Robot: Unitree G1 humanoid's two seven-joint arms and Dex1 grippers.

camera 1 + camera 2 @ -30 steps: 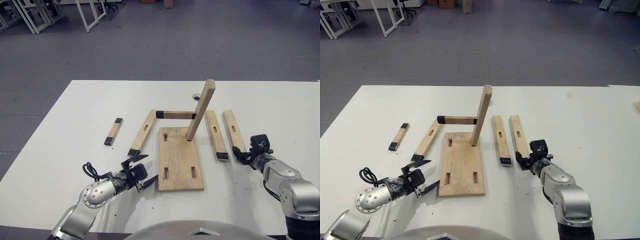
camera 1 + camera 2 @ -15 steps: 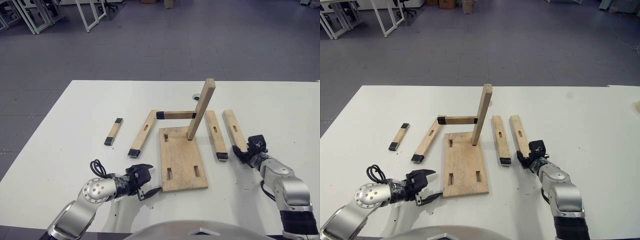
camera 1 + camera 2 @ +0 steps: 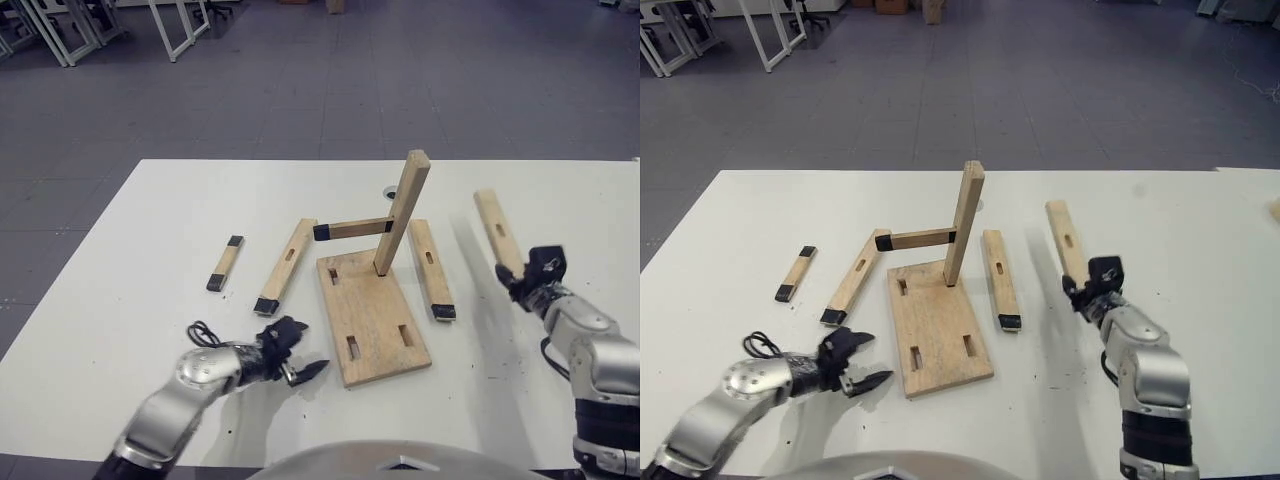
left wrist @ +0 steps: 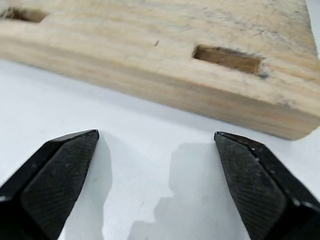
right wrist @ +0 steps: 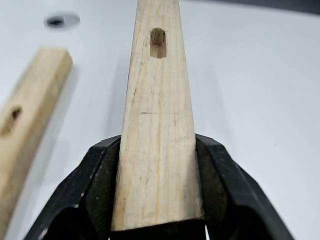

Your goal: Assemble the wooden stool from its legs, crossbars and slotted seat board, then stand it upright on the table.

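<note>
Right tool (image 3: 540, 275) is clamping the end of a leg (image 3: 497, 228), which is now lifted off the counter (image 3: 120, 290) near its right edge and tilting away. Left tool (image 3: 300, 362) is sitting wide open and empty, just off the seat board (image 3: 375, 315)'s near-left corner. The board's near end has swung right, while the upright leg (image 3: 402, 212) and crossbar (image 3: 350, 230) are staying seated. Slots are likely needing a re-aim.

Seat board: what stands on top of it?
One leg stands upright at the far right corner of the seat board, a crossbar joined to its side. Three slots lie open; whatever is under the leg's foot is covered.
</note>
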